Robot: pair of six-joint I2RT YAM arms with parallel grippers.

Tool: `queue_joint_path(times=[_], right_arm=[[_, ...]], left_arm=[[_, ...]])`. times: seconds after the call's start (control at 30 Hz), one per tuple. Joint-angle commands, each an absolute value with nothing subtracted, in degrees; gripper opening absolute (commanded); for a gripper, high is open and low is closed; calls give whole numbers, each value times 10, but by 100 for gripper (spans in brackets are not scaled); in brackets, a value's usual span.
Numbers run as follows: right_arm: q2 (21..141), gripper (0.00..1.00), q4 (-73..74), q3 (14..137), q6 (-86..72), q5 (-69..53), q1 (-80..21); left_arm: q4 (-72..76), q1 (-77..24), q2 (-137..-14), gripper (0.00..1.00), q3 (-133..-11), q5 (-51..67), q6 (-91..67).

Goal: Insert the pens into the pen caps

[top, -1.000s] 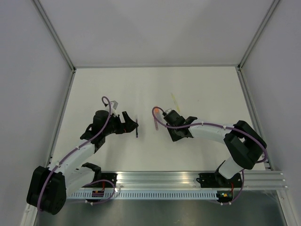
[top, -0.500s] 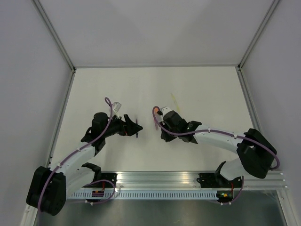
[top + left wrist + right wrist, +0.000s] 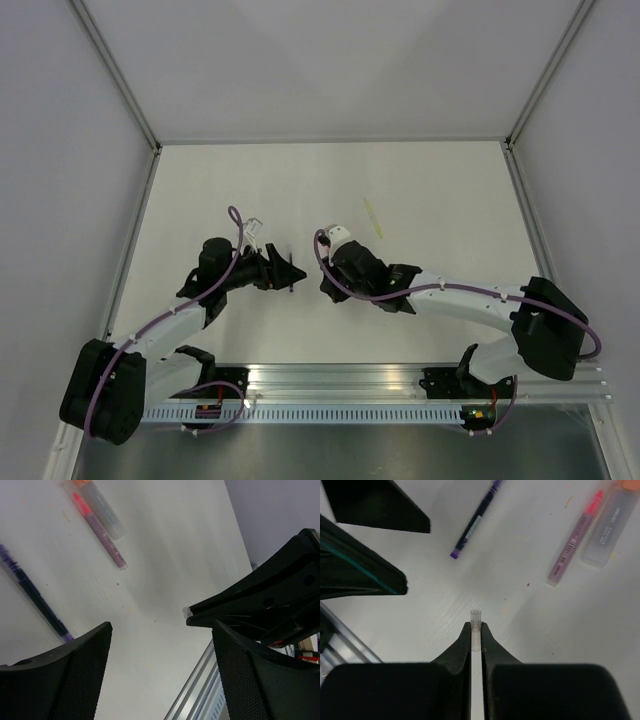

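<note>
Table [image 3: 430, 180], matt white with a faint grain, forms the floor of a plain booth. Pale grey walls [image 3: 320, 60] close it in at the back and on both sides. There are aluminium posts [image 3: 118, 75] in the corners, and a ribbed metal rail [image 3: 420, 378] runs along the near edge where both arms are bolted. Close up, the surface carries a few small orange and dark specks [image 3: 506, 610].

The two arms meet just left of the table's middle, tips facing each other. The left end effector [image 3: 161, 625] stands wide, with nothing between its fingers, over a bare patch of surface. The right end effector [image 3: 476, 629] is almost closed, pinching a clear little tube [image 3: 476, 616] whose open end pokes out past the fingertips.

A dark purple pen [image 3: 475, 522] lies flat on the table close to the left fingers. Apart from it, a pink-tipped pen [image 3: 575, 542] lies uncapped just beside a frosted cap [image 3: 610, 527] with an orange end. A pale yellow pen [image 3: 372, 217] lies alone farther back, right of centre.
</note>
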State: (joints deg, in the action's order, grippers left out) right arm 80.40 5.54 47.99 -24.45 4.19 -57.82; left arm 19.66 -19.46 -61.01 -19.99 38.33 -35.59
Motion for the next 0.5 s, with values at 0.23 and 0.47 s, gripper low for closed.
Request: queue_joint_path(times=[0.23,0.47], right_arm=[[952,0,175,548,-255,161,-580],[977,9,205,560,-255,162,-580]], left_arm=[[72,-193,-590,87,-234,214,-316],[59,-192,-575,89,-233,190,-316]])
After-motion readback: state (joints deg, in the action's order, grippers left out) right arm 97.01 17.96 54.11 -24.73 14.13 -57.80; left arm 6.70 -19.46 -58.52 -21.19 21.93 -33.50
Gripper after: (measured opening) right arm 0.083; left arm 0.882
